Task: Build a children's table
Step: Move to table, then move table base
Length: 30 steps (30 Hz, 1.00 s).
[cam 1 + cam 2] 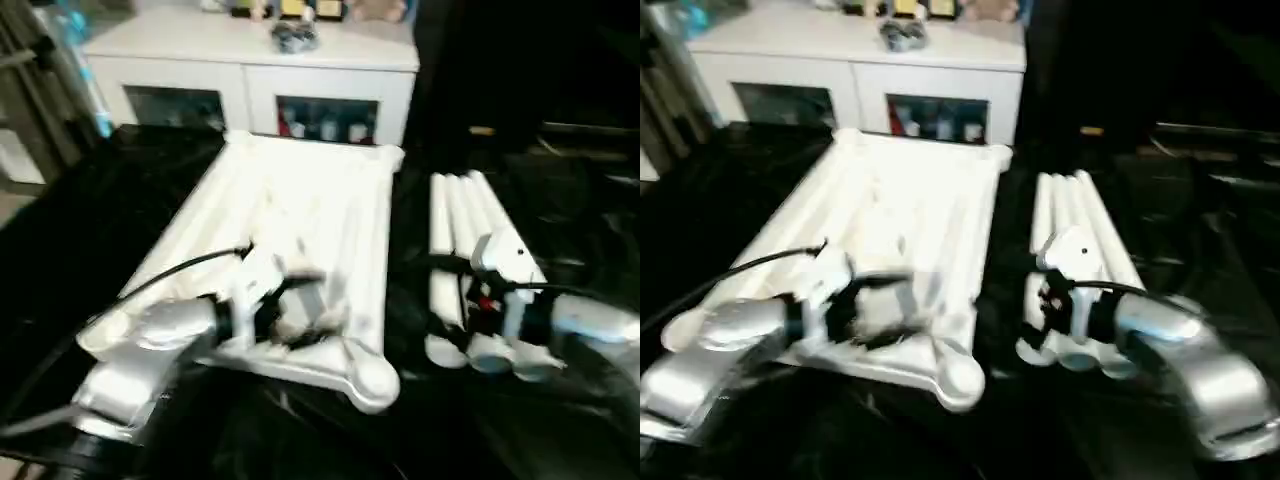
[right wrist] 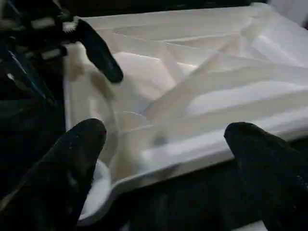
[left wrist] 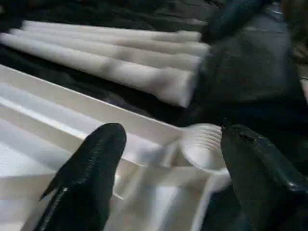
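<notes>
The white tabletop (image 1: 300, 200) lies upside down on the black surface, ribs up, with a round corner socket (image 1: 370, 380) at its near right corner. Several white legs (image 1: 465, 230) lie side by side to its right. My left gripper (image 1: 300, 310) hovers over the tabletop's near edge, open. In the left wrist view its fingers (image 3: 96, 163) stand apart around the corner socket (image 3: 204, 147) without touching it. My right gripper (image 1: 470, 310) is at the near ends of the legs, open. In the right wrist view its fingers (image 2: 72, 163) face the tabletop (image 2: 216, 86), holding nothing.
A white cabinet (image 1: 250, 60) with glass doors stands behind the tabletop, with small items on top. Black cloth (image 1: 80, 230) covers the work surface. A black cable (image 1: 170, 270) runs along my left forearm over the tabletop's left edge.
</notes>
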Available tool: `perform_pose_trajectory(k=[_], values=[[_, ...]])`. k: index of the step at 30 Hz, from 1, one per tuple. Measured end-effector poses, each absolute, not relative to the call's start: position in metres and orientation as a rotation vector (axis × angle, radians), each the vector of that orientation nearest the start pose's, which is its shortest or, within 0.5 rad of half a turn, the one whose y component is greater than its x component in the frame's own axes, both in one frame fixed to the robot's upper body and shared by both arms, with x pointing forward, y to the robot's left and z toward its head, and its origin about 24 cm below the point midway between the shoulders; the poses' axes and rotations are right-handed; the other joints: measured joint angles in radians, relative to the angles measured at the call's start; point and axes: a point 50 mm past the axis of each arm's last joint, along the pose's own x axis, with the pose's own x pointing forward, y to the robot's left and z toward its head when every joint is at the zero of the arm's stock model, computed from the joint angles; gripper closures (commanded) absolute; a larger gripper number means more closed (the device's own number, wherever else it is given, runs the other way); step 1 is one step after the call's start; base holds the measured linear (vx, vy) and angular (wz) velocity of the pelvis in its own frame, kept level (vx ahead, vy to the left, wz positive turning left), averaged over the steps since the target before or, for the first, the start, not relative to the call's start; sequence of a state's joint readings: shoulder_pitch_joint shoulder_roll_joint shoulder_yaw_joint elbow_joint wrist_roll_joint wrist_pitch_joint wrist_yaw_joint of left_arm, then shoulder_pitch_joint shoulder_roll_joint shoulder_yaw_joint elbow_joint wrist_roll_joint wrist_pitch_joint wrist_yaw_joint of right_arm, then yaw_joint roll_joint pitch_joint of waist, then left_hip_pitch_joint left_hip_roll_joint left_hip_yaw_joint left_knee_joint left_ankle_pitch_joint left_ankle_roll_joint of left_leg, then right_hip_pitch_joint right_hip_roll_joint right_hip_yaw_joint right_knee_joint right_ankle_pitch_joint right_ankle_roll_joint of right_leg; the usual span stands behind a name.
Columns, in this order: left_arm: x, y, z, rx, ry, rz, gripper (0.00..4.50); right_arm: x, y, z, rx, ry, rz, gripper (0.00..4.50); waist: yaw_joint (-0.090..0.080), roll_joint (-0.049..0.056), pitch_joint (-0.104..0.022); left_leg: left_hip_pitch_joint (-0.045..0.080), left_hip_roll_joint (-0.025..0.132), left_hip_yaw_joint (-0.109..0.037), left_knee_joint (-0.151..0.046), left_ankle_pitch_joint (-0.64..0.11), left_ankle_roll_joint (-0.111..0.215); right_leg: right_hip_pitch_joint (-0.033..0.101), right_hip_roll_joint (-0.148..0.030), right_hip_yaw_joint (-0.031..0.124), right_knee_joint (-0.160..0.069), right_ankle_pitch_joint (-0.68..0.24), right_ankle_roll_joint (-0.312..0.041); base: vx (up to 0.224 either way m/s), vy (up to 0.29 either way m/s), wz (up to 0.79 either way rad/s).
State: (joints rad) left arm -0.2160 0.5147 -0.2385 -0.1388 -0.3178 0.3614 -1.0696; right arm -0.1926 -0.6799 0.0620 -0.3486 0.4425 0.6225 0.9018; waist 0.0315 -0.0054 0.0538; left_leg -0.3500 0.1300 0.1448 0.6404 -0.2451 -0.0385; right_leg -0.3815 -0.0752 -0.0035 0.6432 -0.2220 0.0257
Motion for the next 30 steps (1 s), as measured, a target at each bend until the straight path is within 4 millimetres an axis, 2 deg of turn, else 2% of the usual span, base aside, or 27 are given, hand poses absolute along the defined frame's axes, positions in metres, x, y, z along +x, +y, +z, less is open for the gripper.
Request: perform_pose_trajectory(k=[2, 6, 10, 14, 19, 24, 30], values=[[0.247, 0.129, 0.078, 0.227, 0.281, -1.378, 1.18, 0.247, -0.168, 0.126, -0.231, 0.299, 1.126, 0.00, 0.002, 0.008, -0.001, -0.001, 0.005, 0.002, 0.000, 0.000, 0.000, 0.000, 0.000, -0.007, -0.008, 0.008, -0.013, 0.000, 0.000, 0.00], [0.242, 0.132, 0.065, 0.291, 0.379, -1.459, 1.58, 0.244, -0.165, 0.115, -0.256, 0.359, 1.179, 0.00, 0.008, 0.018, -0.001, -0.003, 0.011, 0.008, -0.002, 0.001, -0.001, 0.000, 0.000, -0.009, -0.010, 0.011, -0.016, 0.000, 0.000, 0.00], [0.240, 0.140, 0.054, 0.343, 0.461, -1.483, 1.85, 0.237, -0.166, 0.107, -0.243, 0.393, 1.188, 0.00, 0.010, 0.022, -0.002, -0.006, 0.013, 0.009, -0.004, 0.005, -0.001, -0.001, 0.001, -0.012, -0.013, 0.010, -0.017, 0.000, 0.000, 0.00], [0.243, 0.143, 0.052, 0.393, 0.477, -1.502, 2.18, 0.235, -0.163, 0.109, -0.249, 0.380, 1.203, 0.00, 0.008, 0.032, -0.004, -0.006, 0.014, 0.010, -0.005, 0.005, -0.001, -0.002, 0.001, -0.012, -0.015, 0.010, -0.017, 0.000, 0.000, 0.00], [0.246, 0.147, 0.051, 0.422, 0.474, -1.504, 2.61, 0.230, -0.165, 0.103, -0.229, 0.408, 1.203, 0.00, 0.008, 0.047, -0.003, -0.004, 0.014, 0.011, -0.005, 0.005, -0.001, 0.000, 0.000, -0.012, -0.014, 0.010, -0.017, 0.000, 0.000, 0.00], [0.258, 0.154, 0.053, 0.475, 0.471, -1.487, 2.89, 0.223, -0.169, 0.096, -0.241, 0.451, 1.217, 0.00, 0.009, 0.052, -0.004, -0.003, 0.016, 0.013, -0.007, 0.005, -0.002, 0.000, 0.000, -0.012, -0.013, 0.010, -0.017, 0.000, 0.000, 0.00], [0.260, 0.155, 0.049, 0.478, 0.486, -1.501, 3.37, 0.221, -0.168, 0.093, -0.282, 0.469, 1.244, 0.00, 0.003, 0.054, -0.003, -0.003, 0.016, 0.013, -0.007, 0.005, -0.002, 0.000, 0.000, -0.012, -0.013, 0.010, -0.017, 0.000, 0.000, 0.00]])
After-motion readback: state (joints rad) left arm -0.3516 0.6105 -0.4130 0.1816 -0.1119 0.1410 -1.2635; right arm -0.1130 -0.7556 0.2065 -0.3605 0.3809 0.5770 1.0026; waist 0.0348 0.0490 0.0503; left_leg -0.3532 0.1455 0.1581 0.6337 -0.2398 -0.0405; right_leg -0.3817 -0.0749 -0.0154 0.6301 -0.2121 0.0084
